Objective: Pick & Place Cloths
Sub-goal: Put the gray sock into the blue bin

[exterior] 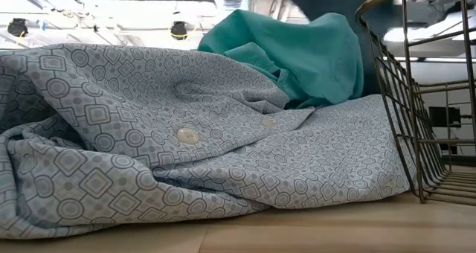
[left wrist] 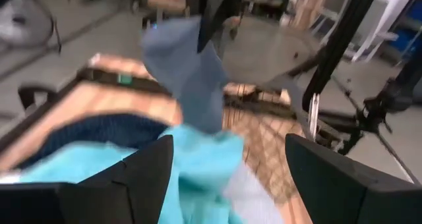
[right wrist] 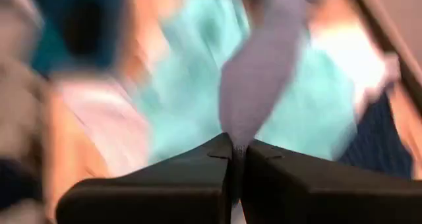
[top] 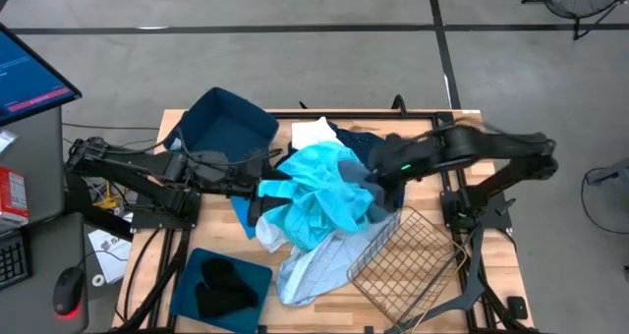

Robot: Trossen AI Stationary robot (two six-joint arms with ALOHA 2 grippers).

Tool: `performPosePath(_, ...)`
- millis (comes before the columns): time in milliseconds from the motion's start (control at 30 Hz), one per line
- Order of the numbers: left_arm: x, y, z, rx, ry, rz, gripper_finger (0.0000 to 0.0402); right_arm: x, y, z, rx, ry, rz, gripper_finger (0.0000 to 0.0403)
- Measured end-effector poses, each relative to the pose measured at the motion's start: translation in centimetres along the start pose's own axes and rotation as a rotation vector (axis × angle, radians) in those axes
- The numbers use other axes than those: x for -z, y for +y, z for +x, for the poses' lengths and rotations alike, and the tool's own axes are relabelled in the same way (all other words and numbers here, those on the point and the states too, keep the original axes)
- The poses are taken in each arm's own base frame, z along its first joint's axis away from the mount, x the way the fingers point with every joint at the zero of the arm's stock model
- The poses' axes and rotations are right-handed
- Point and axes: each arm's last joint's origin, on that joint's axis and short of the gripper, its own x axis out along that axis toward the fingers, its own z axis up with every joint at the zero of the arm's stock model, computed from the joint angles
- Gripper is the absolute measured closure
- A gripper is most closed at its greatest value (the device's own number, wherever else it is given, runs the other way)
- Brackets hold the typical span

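High view: the cloths sit heaped at the middle of the tabletop (top: 496, 265). A bright cyan garment (top: 319, 192) lies on top, a pale blue-white shirt (top: 310, 265) spills toward the near edge, and a white cloth (top: 314, 133) and a navy dotted cloth (top: 356, 138) lie toward the far edge. The right gripper (top: 376, 185) is over the heap's right side, clamped on a grey cloth (top: 376, 204). The left gripper (top: 263, 198) is at the heap's left side, its fingers spread apart. A wire mesh basket (top: 398, 260) lies tilted at the near right. One dark blue bin (top: 228, 126) stands at the far left corner and another (top: 221, 287) at the near left.

Low view: the patterned pale blue-white shirt (exterior: 186, 149) fills the front, with the cyan garment (exterior: 297, 56) behind and the basket (exterior: 424, 111) to the right.

Left wrist view: the wide-apart fingers (left wrist: 142, 178) frame the hanging grey cloth (left wrist: 191, 79).

Right wrist view: the fingers (right wrist: 184, 181) are pressed together on the grey cloth (right wrist: 260, 79).
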Motion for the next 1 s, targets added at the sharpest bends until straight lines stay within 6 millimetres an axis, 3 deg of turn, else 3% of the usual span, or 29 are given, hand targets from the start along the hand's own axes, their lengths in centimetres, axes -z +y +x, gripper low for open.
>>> performPosePath(133,-1.0,-0.3,0.4,0.022,-0.116,0.051,0.0128,-2.0,0.8,-3.5,-0.127,-0.311,-0.011,0.0402)
performPosePath(300,-1.6,-0.2,1.8,0.015,-0.213,0.081,0.0128,-3.5,1.8,-4.9,-0.195,-0.519,-0.069,0.0402)
performPosePath(700,0.1,-0.1,6.9,0.072,-0.213,0.065,0.0128,-5.8,3.8,-0.6,-0.215,-0.584,-0.14,0.0403)
performPosePath(1000,0.8,-0.4,9.0,0.087,-0.277,0.025,0.0128,-7.0,4.2,0.0,-0.277,-0.667,-0.151,0.0403)
